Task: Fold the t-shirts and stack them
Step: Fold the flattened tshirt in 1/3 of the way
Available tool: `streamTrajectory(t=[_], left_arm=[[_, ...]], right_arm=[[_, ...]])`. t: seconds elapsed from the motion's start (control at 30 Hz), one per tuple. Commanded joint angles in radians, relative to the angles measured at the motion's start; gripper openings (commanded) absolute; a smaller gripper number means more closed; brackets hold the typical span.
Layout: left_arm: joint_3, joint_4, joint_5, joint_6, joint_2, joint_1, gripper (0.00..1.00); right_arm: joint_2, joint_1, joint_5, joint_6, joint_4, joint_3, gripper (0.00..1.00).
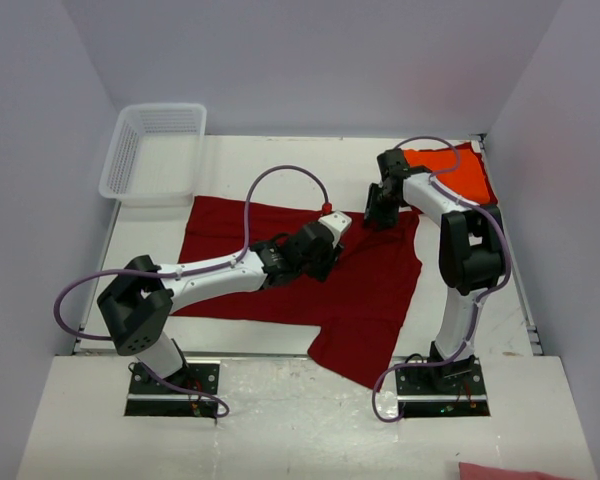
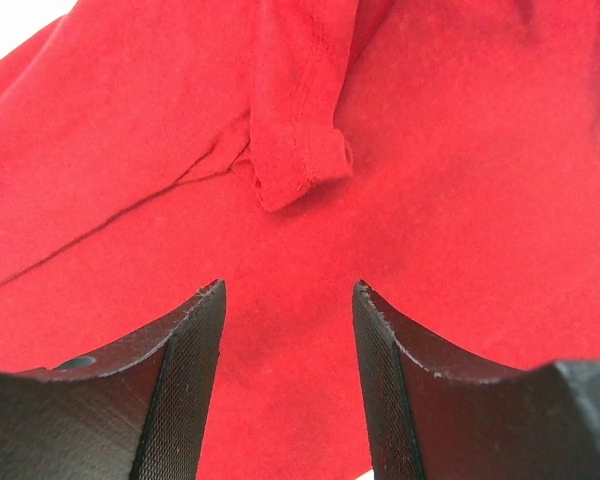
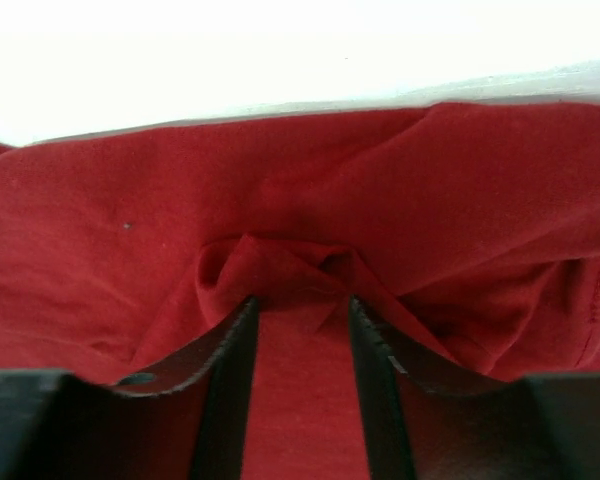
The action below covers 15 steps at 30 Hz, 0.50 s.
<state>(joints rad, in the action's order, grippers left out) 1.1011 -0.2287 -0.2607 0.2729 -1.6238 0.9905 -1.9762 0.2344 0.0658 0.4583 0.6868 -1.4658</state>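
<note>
While the red tee (image 1: 370,290) lies spread across mid desk (image 1: 280,160), L jaws hang over its centre, approx half open, nothing gripped, cloth just below. R jaws sit at the tee's far-R edge, apart, w/ a pucker of cloth bunched at the tips. Orange tee (image 1: 460,170) lies in far-R corner, basket (image 1: 155,150) far L.

Bright, even light from above fills the overhead view; shadows on the white table (image 1: 145,235) are faint and soft-edged. In both wrist views the far table glares to blank white. The red shirt (image 2: 460,230) shows crisp seams under the left wrist, duller and softer under the right, where the black fingers (image 3: 225,400) sink into shadow.
</note>
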Motion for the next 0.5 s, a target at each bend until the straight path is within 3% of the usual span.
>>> streamTrajectory(t=[0.0, 0.3, 0.4, 0.47], left_arm=[[-0.009, 0.038, 0.003, -0.014, 0.025, -0.003, 0.55], [-0.012, 0.034, -0.005, -0.017, 0.027, -0.003, 0.55], [-0.01, 0.034, 0.0, -0.017, 0.024, -0.003, 0.55], [-0.009, 0.034, 0.003, -0.017, 0.022, -0.003, 0.55]], right_arm=[[0.01, -0.006, 0.009, 0.008, -0.021, -0.011, 0.39], [-0.004, -0.004, 0.026, 0.005, -0.017, -0.039, 0.16], [0.002, -0.004, 0.019, 0.002, -0.013, -0.045, 0.01], [0.004, -0.006, 0.012, -0.003, -0.009, -0.05, 0.0]])
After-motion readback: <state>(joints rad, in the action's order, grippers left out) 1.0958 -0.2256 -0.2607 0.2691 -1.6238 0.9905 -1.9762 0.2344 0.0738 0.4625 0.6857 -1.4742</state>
